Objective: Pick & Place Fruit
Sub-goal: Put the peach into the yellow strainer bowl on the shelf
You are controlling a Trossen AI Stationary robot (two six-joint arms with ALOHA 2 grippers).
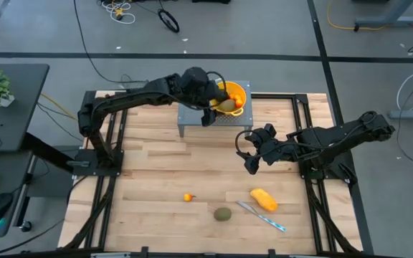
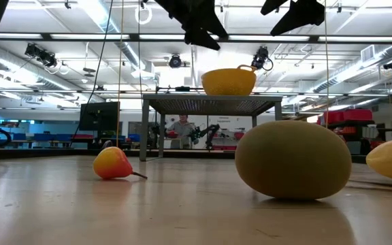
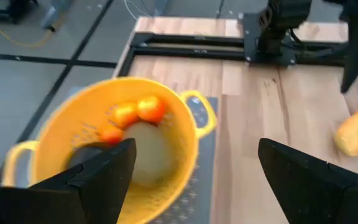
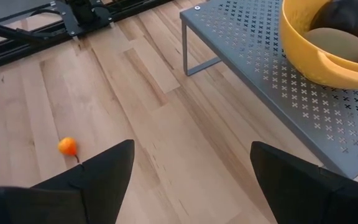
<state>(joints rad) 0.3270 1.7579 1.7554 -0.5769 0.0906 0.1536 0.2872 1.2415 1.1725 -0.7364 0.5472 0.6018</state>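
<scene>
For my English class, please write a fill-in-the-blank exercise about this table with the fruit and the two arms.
1. The colander stands on a grey metal ____.
2. The left gripper hangs over the colander with its jaws ____.
3. The knife lies on the table beside the ____ oblong fruit.
4. The green fruit on the table sits between the knife and the small ____ fruit.

Missing words: rack; open; yellow; orange

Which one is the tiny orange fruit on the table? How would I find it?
Start at the wooden table and look along its front part, away from the grey metal stand holding the yellow colander. Three fruits lie there: a long yellow-orange fruit, a round olive-green fruit, and the tiny orange fruit. It is the smallest, with a thin dark stem.
</scene>
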